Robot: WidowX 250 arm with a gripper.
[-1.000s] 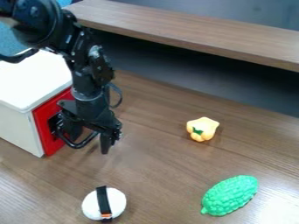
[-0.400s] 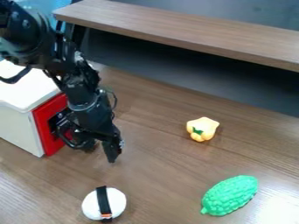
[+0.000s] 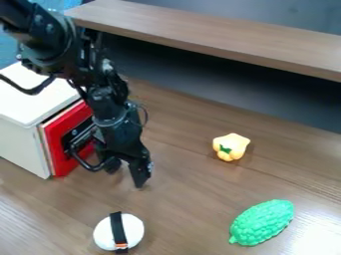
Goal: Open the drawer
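Wood-grain table point(image 3: 200, 199) under everything, with a white cabinet point(image 3: 23, 144) standing on it and a brown shelf point(image 3: 213, 35) beyond, up and to the right of the cabinet. Just changed: the red-fronted drawer point(image 3: 59, 155), nearly flush with the cabinet moments ago, now slightly out from its right side, with a thin pale gap along the edge. Shifted the same way, away from the cabinet: the black handle point(image 3: 85, 165) and, with it, the gripper point(image 3: 126, 172), now low at the drawer front. Fingers parted rather than pinched together, close against the handle; hard to tell exactly how hooked. Good news for the task, by the look of it: pull taking effect, opening begun, but only barely. Next, probably, more steady drawing straight out from the cabinet, without letting the handle slip free. Well apart from the cabinet, on its right, a yellow toy pepper point(image 3: 231, 146), and farther off, nearer the camera, a bumpy green toy point(image 3: 262, 222); nearer the camera than the cabinet, a white ball point(image 3: 103, 232) with a black strap point(image 3: 118, 228).
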